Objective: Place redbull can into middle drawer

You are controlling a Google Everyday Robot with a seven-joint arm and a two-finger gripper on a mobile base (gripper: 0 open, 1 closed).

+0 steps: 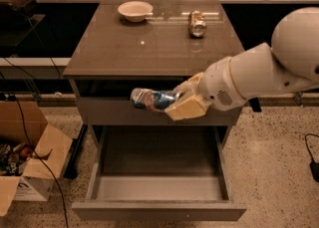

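At frame centre the gripper clamps the redbull can sideways — just before the upper grey front, above the open middle drawer.

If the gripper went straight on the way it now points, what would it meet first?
The gripper, holding the redbull can, points leftward above the open middle drawer. That line looks free in this view, though depth is unclear.

Middle drawer seemingly free — gripper, redbull can above
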